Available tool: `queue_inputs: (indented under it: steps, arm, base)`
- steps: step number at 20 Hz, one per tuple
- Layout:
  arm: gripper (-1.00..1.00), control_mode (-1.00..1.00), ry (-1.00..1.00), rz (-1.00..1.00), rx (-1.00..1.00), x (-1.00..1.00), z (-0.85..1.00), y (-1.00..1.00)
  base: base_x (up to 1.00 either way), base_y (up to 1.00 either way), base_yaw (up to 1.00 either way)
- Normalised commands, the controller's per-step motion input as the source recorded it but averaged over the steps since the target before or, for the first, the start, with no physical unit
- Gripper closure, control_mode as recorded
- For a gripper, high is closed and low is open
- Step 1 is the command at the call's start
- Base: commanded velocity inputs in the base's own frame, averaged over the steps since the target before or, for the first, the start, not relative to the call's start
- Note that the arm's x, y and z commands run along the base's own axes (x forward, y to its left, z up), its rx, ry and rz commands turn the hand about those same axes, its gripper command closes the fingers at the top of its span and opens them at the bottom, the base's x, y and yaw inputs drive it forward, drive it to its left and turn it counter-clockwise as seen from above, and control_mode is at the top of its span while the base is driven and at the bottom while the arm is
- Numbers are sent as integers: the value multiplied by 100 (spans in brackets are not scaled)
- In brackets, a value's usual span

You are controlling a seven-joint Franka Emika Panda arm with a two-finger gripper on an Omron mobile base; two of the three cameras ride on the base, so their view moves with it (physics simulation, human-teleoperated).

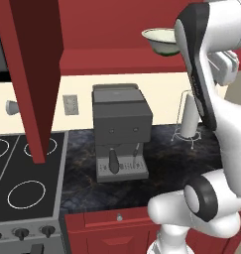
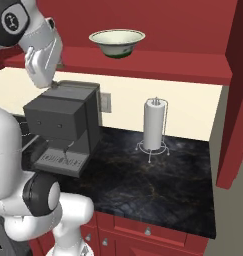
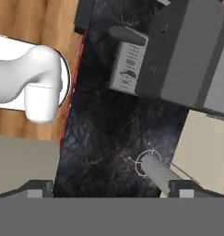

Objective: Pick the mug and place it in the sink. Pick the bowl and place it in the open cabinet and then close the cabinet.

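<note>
A kitchen run nearing its close: nearest you, the red drawer fronts (image 2: 143, 232) edge the dark marbled counter (image 2: 143, 185), bare in its front half. Farther back on it stand the grey coffee machine (image 1: 121, 130) to the left and the paper-towel holder (image 2: 155, 126) to the right, well apart.

Above them, your gripper (image 3: 109, 186) looks down on that counter from on high, its two dark tips spread wide with nothing between them, so the fingers are released.

Farthest and highest, the bowl (image 2: 117, 42) sits upright on the red shelf of the cabinet (image 2: 143, 67), free of the arm. That placing looks done.

What you still have to do, by the look of it, is shut the cabinet: one red door (image 1: 37, 74) hangs open at the left, out over the stove (image 1: 23, 183), and another panel (image 2: 236, 100) stands open at the right edge.

The mug and sink lie outside these views, so you cannot tell from here whether that half is finished. A small grey object (image 1: 12, 107) by the far left wall is too unclear to name.
</note>
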Motion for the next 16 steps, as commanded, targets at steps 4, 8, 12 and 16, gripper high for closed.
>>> queue_inputs:
  steps: [4,8,12,16]
  arm:
    - [-100,-100,41,3,0,-100,-100,-29]
    - [-100,-100,5,10,0,-100,-98,-15]
    - [-100,-100,-21,7,-1,-98,-71,-4]
    - [-100,-100,-8,15,0,-38,-32,-27]
  base:
    - [0,0,0]
    - [0,0,0]
    - [0,0,0]
    - [0,0,0]
